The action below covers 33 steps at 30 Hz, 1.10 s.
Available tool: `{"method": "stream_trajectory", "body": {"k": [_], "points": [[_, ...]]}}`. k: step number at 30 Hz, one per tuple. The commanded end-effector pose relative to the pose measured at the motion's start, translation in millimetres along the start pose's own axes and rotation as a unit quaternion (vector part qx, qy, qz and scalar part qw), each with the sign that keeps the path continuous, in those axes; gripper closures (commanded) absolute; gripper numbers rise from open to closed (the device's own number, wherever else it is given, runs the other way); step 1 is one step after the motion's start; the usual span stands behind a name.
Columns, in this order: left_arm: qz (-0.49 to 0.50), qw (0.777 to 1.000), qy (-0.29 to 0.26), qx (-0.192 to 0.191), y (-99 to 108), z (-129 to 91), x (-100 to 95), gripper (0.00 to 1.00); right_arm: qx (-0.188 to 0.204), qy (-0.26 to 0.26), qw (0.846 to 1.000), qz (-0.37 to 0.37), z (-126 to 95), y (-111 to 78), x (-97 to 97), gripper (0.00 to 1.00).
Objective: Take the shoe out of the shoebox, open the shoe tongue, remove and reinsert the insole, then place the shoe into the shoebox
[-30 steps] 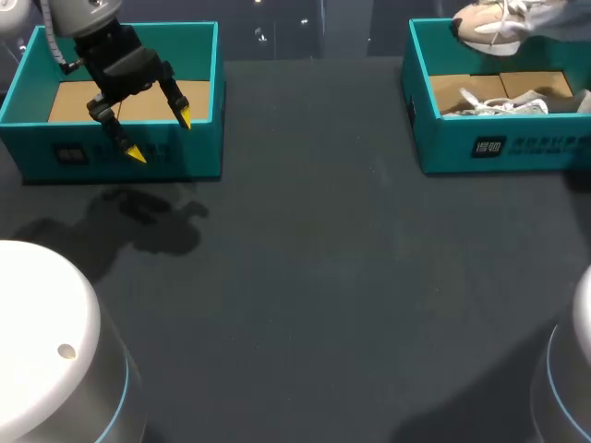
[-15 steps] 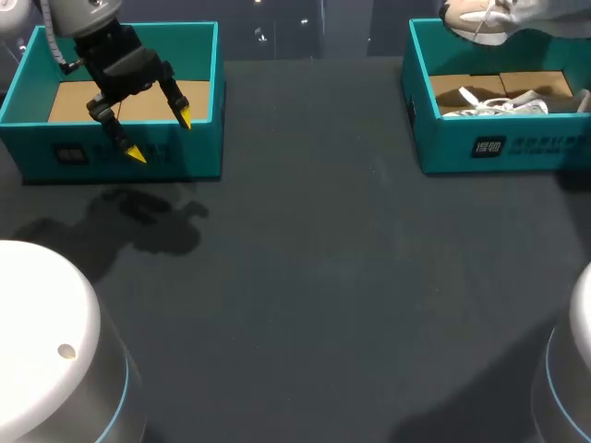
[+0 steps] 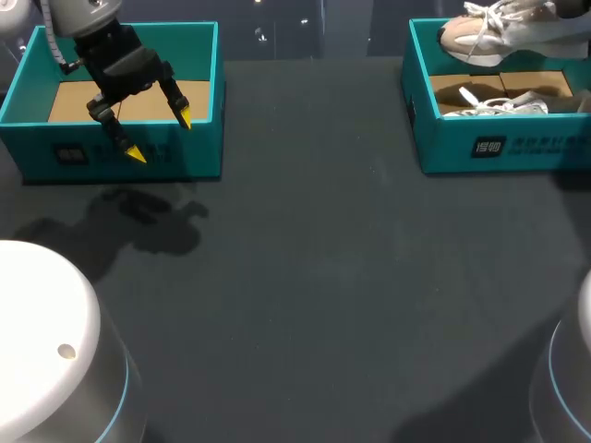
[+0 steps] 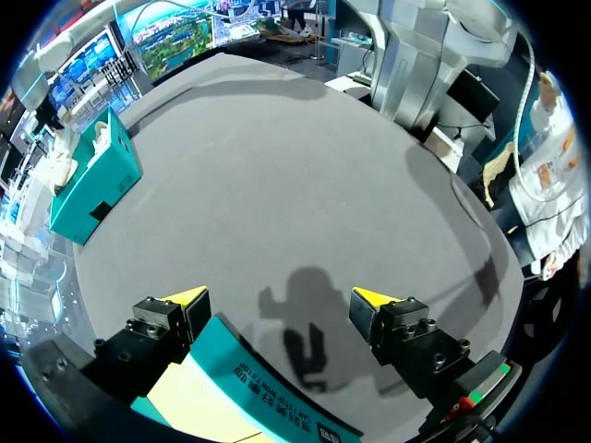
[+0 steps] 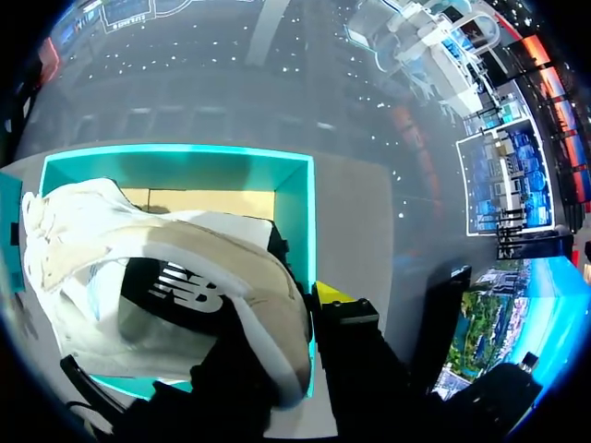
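Observation:
A beige and white shoe point(image 3: 499, 28) hangs above the teal shoebox point(image 3: 499, 148) at the table's far right. In the right wrist view the shoe point(image 5: 166, 286) fills the space over the open shoebox point(image 5: 297, 212). My right gripper point(image 5: 282, 323) is shut on its heel collar; one yellow tip shows beside the heel and the other is hidden by the shoe. My right arm is outside the head view. A second shoe point(image 3: 503, 103) with white laces lies inside that shoebox. My left gripper point(image 3: 161, 137) hovers open and empty over the front wall of the other teal box point(image 3: 111, 164), its fingertips high up on the near side of that wall point(image 4: 268, 388).
The left teal box holds only its cardboard floor point(image 3: 74, 101). Dark table surface point(image 3: 314, 277) stretches between the two boxes. The white bases of my arms point(image 3: 46, 341) stand at the near corners.
The held shoe rose slightly, then came back down over the right box and now shows more of its side and sole. The left arm has stayed put.

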State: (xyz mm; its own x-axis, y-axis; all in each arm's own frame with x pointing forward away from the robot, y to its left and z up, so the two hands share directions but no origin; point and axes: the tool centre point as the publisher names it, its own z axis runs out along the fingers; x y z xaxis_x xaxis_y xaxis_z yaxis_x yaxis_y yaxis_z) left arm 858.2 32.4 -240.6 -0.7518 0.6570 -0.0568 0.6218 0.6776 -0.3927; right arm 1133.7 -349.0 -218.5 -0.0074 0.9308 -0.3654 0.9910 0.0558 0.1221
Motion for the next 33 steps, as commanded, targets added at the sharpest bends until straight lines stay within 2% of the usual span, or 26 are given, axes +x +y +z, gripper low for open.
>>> {"method": "stream_trajectory", "body": {"k": [1, 7, 24, 33], "points": [[0.0, 1.0, 0.0, -0.001, 0, 0, 0.8, 0.0, 0.002, -0.003, 1.0, 0.0, 10, 6.5, 2.3, 1.0], [0.0, 1.0, 0.0, -0.001, 0, 0, 0.8, 0.0, 0.005, -0.001, 1.0, -0.004, 27, 9.7, 6.4, 1.0], [0.0, 1.0, 0.0, -0.001, 0, 0, 0.8, 0.0, 0.017, -0.016, 1.0, -0.021, 58, 16.2, 20.5, 1.0], [0.0, 1.0, 0.0, -0.001, 0, 0, 0.8, 0.0, 0.016, -0.011, 0.999, -0.029, 64, 22.2, 30.3, 1.0]]}}
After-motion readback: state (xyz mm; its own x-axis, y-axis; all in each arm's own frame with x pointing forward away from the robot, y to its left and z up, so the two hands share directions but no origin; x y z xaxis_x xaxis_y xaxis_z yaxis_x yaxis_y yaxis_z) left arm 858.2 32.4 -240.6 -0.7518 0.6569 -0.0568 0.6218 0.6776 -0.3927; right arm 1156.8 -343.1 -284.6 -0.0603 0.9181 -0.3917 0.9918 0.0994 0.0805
